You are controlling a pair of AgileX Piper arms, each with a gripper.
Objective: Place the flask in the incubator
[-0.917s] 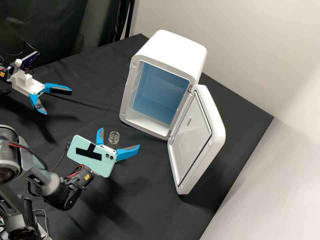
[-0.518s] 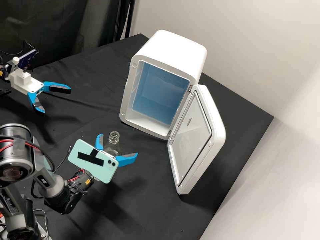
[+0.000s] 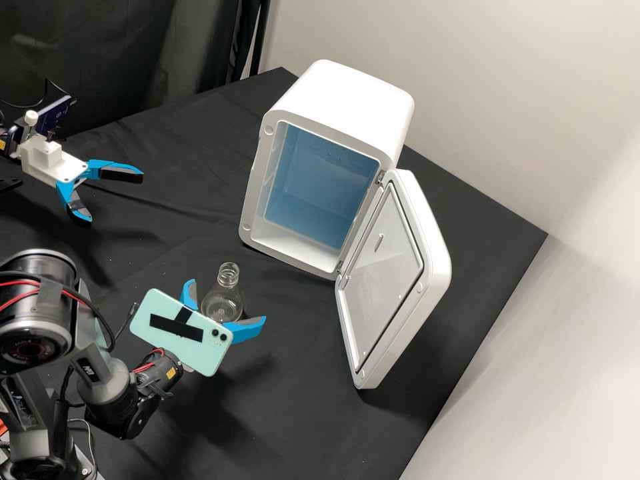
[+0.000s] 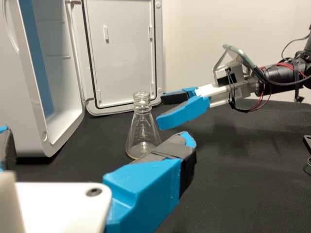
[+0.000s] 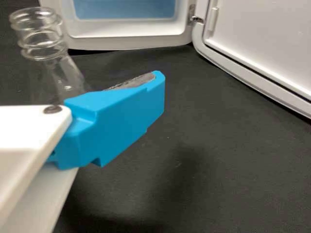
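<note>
A: Flask (image 3: 222,303)?
B: Upright on bench (image 3: 200,147), near-left of open-doored incubator (image 3: 333,113), just beyond spread fingertips of right gripper (image 3: 225,305). Contact: cannot tell.
A: Left gripper (image 3: 110,197)?
B: Far left, fingers apart, well away from flask.

— Colours of left pincer (image 3: 111,195) and right pincer (image 3: 225,305)?
— White blocks, bright blue fingers (image 3: 248,327), dark grey pads (image 4: 170,154).
— On the right wrist?
— Mint-green phone (image 3: 181,330) with black tape (image 3: 175,325); red and black wires (image 3: 150,357); dark grey joints (image 3: 113,397).

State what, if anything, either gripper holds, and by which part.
Nothing is held. The flask stands on the bench just beyond the open fingertips of the right gripper.
</note>
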